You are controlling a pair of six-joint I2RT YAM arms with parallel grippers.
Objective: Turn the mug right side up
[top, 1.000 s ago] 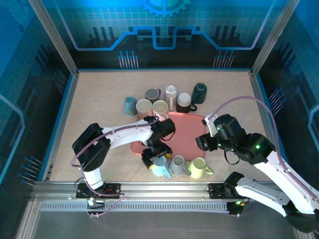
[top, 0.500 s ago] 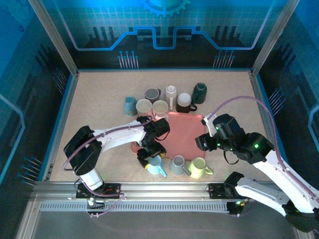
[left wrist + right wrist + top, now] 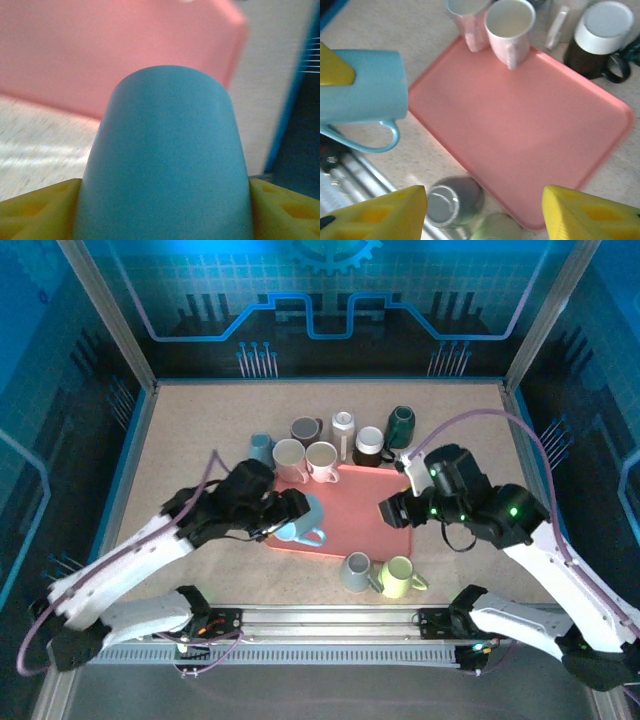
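Pale-blue mug (image 3: 302,520) is clamped in my left gripper (image 3: 284,512), lifted clear of the table and lying on its side over the 9 o'clock edge of the pink tray (image 3: 350,505); from my left wrist its body rises between my two yellow fingers (image 3: 35,210), both pressed to its flanks; my right gripper (image 3: 390,512) hangs over the tray's 3 o'clock side, jaws apart, nothing between them.

What the coming move turns on: seen from overhead, the mug's long axis runs roughly from 9 to 3 o'clock, level rather than upright; its free end points at 3 o'clock toward my right gripper, and its handle (image 3: 313,537) hangs on the 6 o'clock side; I judge that a quarter turn of my left wrist separates this from a mug standing on its base; the left arm has the mug, while the right waits across the tray.

Which end is the mouth I cannot tell; from my left wrist the far end looks rounded and shows no rim; from my right wrist the clamped end is cut off at the picture's edge; so the direction of that turn is unsettled; a grey mug (image 3: 355,570) and a yellow-green mug (image 3: 398,577) stand close at the tray's 6 o'clock.
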